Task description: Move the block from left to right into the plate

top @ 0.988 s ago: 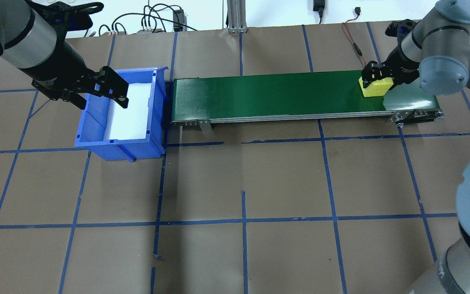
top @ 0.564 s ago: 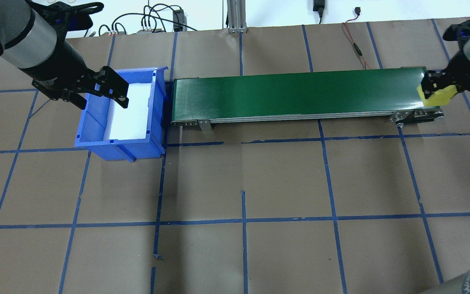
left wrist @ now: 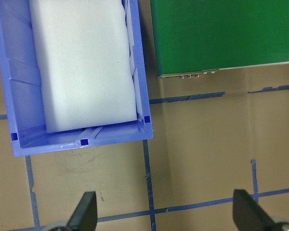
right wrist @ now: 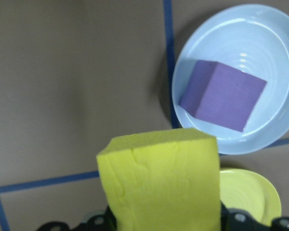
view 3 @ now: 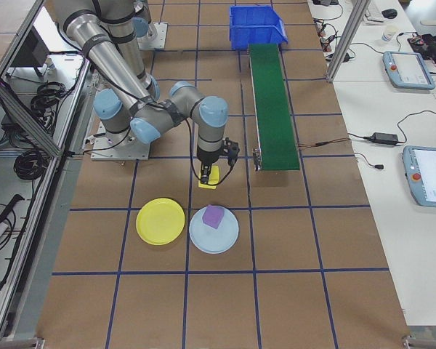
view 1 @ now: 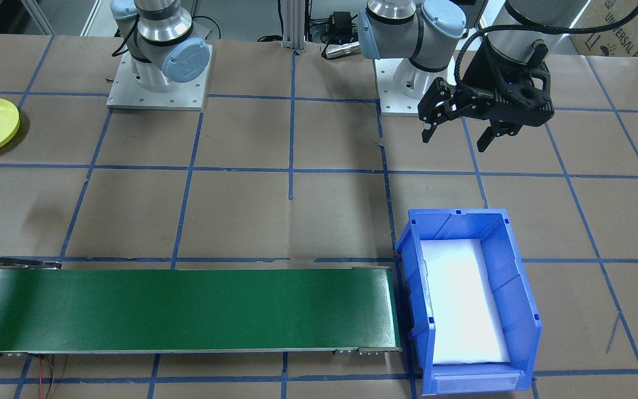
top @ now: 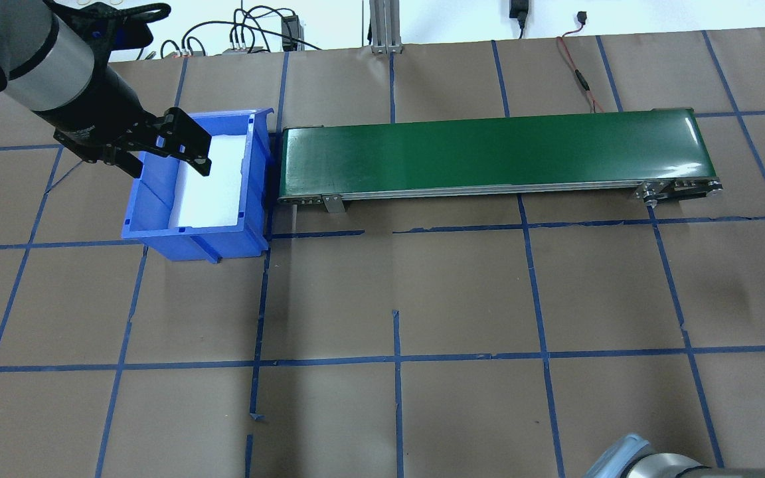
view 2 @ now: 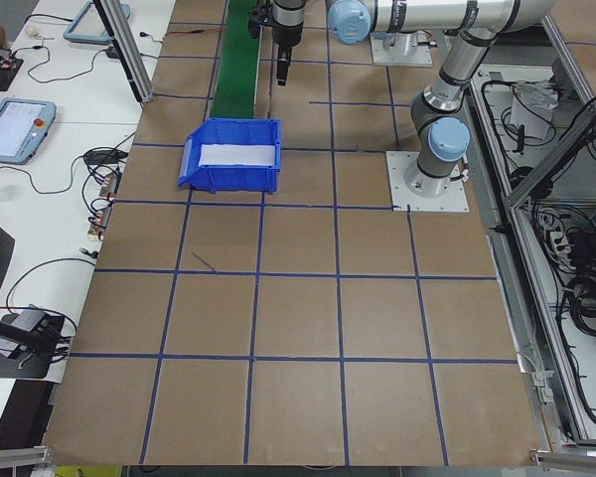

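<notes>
While the left gripper [view 1: 459, 130] hangs with fingers apart beside the blue bin [view 1: 521, 288], the right gripper [view 3: 215, 173] clamps a pale yellow, spongy, square-edged block [right wrist: 164, 185] above the desk near two plates.

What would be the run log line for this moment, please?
phase: carry to plate | right gripper: shut on yellow block | yellow plate: empty | blue plate: holds purple block | left gripper: open, idle
</notes>
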